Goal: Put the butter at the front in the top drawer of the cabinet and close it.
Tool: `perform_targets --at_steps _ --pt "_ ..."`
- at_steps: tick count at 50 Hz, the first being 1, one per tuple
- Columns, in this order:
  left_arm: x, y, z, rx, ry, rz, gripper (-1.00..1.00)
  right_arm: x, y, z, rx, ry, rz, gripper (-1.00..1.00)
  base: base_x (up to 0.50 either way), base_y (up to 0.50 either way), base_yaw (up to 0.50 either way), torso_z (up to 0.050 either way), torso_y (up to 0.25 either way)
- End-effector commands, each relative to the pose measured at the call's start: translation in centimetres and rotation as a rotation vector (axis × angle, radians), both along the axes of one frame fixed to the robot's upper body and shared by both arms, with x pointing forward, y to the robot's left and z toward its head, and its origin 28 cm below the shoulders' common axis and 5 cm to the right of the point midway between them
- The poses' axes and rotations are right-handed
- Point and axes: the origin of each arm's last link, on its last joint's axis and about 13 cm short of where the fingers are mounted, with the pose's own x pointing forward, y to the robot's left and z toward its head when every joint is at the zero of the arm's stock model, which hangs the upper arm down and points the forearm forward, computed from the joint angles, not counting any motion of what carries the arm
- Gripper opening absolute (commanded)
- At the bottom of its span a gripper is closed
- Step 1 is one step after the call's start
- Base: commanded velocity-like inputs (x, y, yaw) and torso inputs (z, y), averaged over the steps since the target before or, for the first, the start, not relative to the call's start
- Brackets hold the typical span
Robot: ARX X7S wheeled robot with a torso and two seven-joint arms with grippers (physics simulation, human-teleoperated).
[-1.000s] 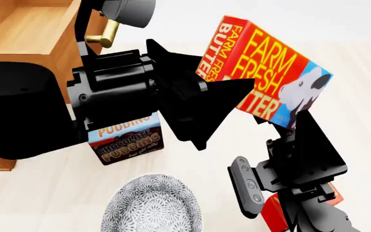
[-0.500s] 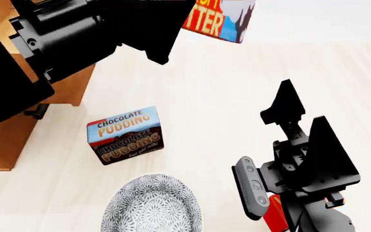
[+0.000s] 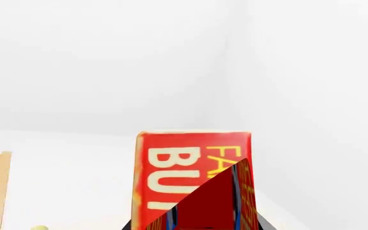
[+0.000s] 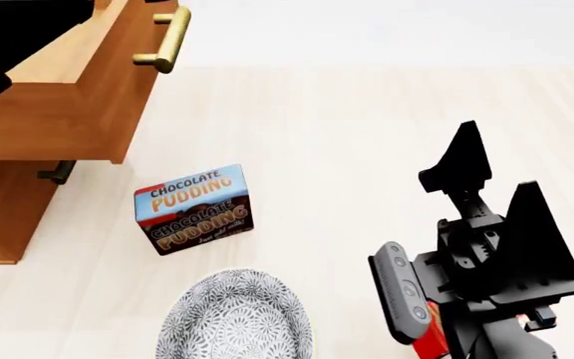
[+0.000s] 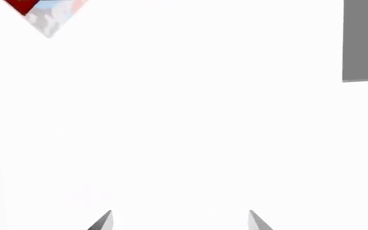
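Your left pincer (image 3: 197, 220) grips the butter (image 3: 184, 172), lifted clear of the worktop (image 4: 367, 149). Your right pincer (image 4: 492, 179) stands wide apart, empty. The top drawer (image 4: 78, 90) is pulled out of the cabinet (image 4: 3, 217).

Chocolate Pudding box (image 4: 194, 209), patterned bowl (image 4: 235, 318)

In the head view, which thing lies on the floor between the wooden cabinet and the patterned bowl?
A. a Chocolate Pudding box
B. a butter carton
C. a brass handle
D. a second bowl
A: the Chocolate Pudding box stands on the floor, below the open top drawer and just above the bowl.
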Motion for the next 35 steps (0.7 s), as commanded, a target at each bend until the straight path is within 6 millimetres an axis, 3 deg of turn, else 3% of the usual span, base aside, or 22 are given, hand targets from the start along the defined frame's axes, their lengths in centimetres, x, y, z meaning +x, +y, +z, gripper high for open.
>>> perform_targets --at_steps 1,15,35 --pt "-0.5 1.5 1.8 -0.103 -0.042 0.144 -1.00 -0.7 0.0 0.2 0.036 -0.004 -0.001 1.00 0.00 0.00 0.00 0.000 0.000" --pt "-1.4 3.0 2.4 -0.092 -0.185 0.399 -1.00 -1.2 0.3 0.1 0.070 -0.015 0.021 1.00 0.00 0.00 0.00 0.000 0.001" --pt "-2.8 5.1 1.9 -0.047 -0.246 0.560 -1.00 -1.4 0.6 0.2 0.093 -0.015 0.036 1.00 0.00 0.00 0.00 0.000 0.002"
